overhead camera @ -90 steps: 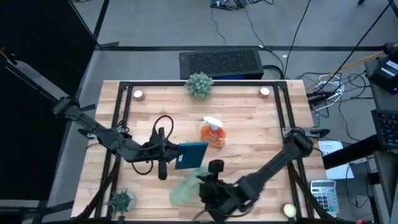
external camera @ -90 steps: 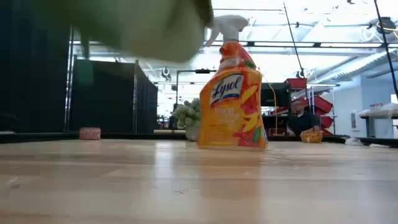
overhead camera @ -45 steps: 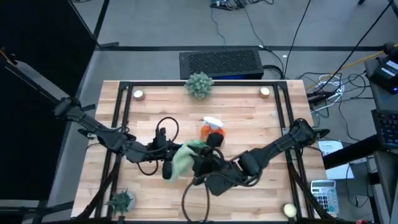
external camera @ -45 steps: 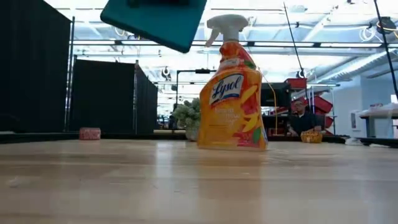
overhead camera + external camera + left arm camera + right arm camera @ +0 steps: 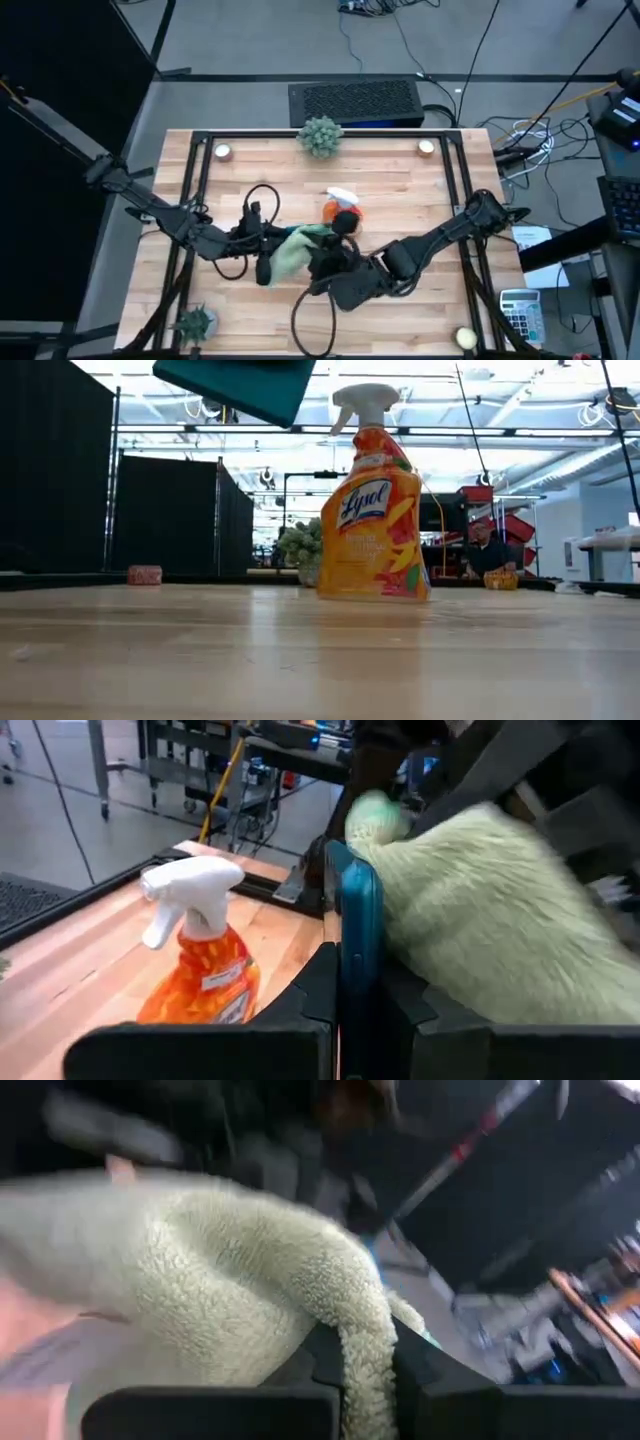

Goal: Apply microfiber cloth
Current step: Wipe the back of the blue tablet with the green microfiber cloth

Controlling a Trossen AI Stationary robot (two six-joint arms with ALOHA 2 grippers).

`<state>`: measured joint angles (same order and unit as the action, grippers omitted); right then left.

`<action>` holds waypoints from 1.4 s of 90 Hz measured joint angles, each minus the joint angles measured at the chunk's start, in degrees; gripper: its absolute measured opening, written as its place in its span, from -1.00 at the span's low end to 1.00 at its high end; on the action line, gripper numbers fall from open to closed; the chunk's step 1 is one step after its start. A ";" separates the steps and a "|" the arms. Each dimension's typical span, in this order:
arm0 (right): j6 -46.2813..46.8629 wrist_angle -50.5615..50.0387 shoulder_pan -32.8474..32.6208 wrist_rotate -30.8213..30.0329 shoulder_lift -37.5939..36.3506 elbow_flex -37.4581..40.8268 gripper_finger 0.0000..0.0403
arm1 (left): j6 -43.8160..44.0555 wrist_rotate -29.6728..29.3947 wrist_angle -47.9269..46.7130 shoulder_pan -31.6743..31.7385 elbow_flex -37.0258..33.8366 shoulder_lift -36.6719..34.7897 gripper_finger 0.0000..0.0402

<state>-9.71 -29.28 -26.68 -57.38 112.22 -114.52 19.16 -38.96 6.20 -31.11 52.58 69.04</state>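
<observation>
From above, the cloth (image 5: 287, 251) lies bunched over the middle of the table (image 5: 400, 190), between the two grippers, and covers most of the phone; only the low view and the left wrist view show more than a sliver of that phone; in the low view the phone (image 5: 236, 386) is a teal slab hanging high over the wood, tilted, its top cut off by the frame edge, with the cloth and both grippers out of sight; in the left wrist view the left gripper (image 5: 352, 985) is clamped on the phone (image 5: 358, 935), which stands edge-on between the fingers, the cloth (image 5: 480, 935) pressed against one face.

The cloth's long axis runs roughly from the bottle (image 5: 342, 207) toward the table's near left; the right gripper (image 5: 322, 258) meets it just beside the bottle; in the right wrist view a fold of cloth (image 5: 230, 1280) is pinched between that gripper's fingers (image 5: 420, 1370).

The phone's screen side cannot be told; the right wrist view is blurred beyond the cloth; the left gripper (image 5: 262, 238) is partly hidden under it from above.
</observation>
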 joint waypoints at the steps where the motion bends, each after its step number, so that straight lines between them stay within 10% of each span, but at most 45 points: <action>1: -0.35 0.09 0.12 0.11 0.01 0.00 -0.97 | -0.01 -0.05 -0.04 0.00 0.00 0.00 -0.95; 28: 18.42 -24.37 -0.15 -5.16 -0.04 -0.14 -0.97 | -0.04 -1.51 -1.51 -0.07 -0.22 -0.11 -0.95; 59: -3.72 -2.00 1.45 0.19 -0.15 -0.05 -0.97 | 1.22 0.11 -0.45 -0.18 0.04 -0.28 -0.95; 87: 34.27 -43.54 -1.15 -1.13 -0.37 -0.01 -0.97 | -0.35 1.07 -5.03 -0.92 -0.11 -1.57 -0.95; 126: 60.94 -46.95 -14.04 22.69 -0.61 5.14 -0.97 | 6.46 3.33 -40.93 -1.87 0.13 -3.11 -0.95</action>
<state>51.23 -76.23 -40.73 -34.69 111.61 -109.38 25.62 -35.63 -34.73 -32.98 52.71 65.92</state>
